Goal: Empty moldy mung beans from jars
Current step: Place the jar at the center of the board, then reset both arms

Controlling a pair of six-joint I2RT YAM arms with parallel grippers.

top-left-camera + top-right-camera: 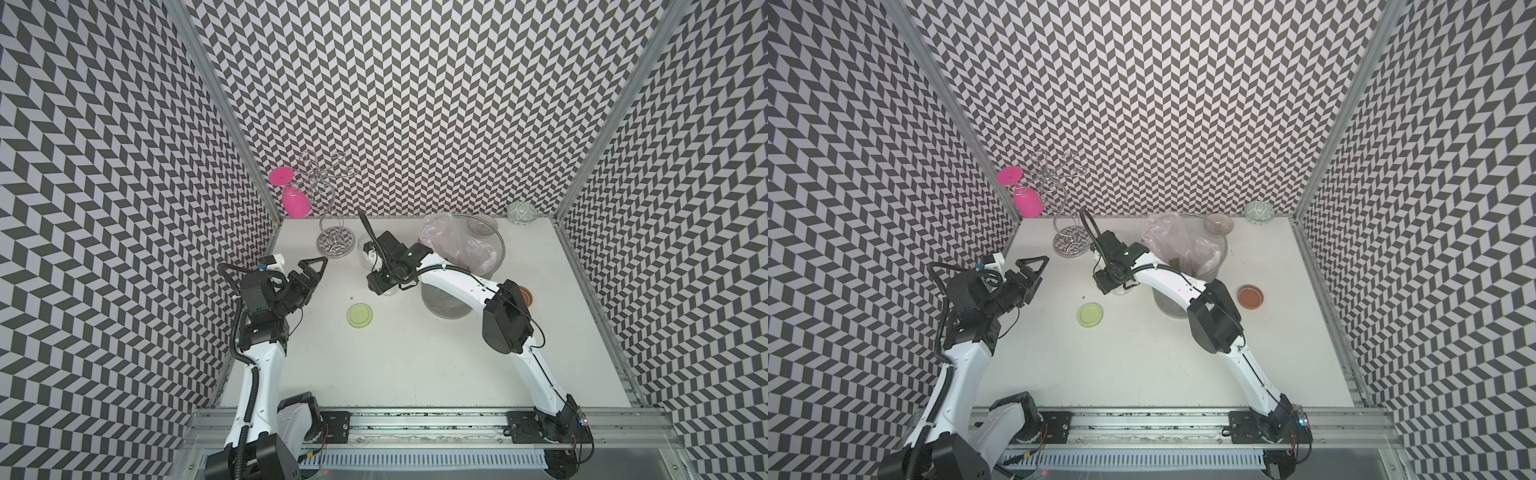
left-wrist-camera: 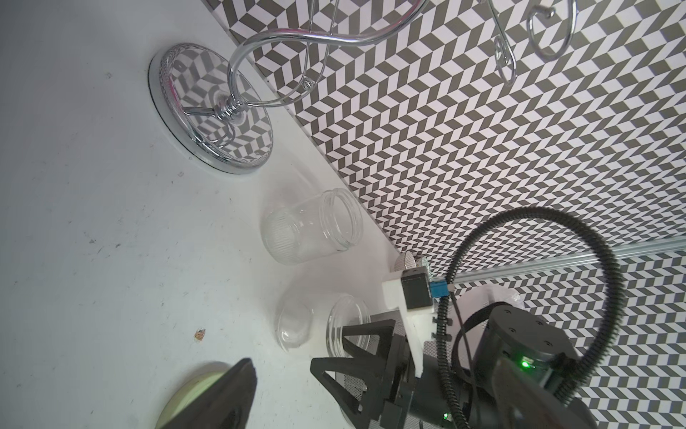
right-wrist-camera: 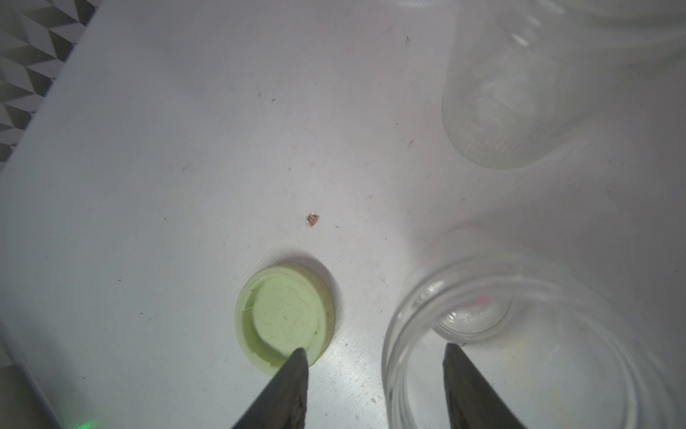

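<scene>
Your right tool (image 3: 376,349) stands partly open and has hold of nothing. In the right wrist view one finger hangs over the mouth of the near jar (image 3: 538,345), and the other is outside its rim, above the pale green lid (image 3: 286,315). The glass wall lies between them, and neither finger is seen pressing on it.

Taking the back wall as 12 o'clock on the surface (image 1: 415,365), this jar stands upright at about 11 o'clock from the centre, open and empty. The far jar (image 2: 312,226) is just beyond it toward 12 o'clock, also open and empty, near the base of the chrome rack (image 1: 336,243).

The pale green lid lies flat toward 9 o'clock, and the orange-brown lid (image 1: 1250,297) lies toward 3 o'clock.

The mung beans (image 1: 1179,264) show as an olive patch inside the plastic-lined bin (image 1: 446,309) at 1 o'clock.

Your left tool (image 1: 318,276) is spread wide at 10 o'clock, gripping nothing and well apart from both jars.
</scene>
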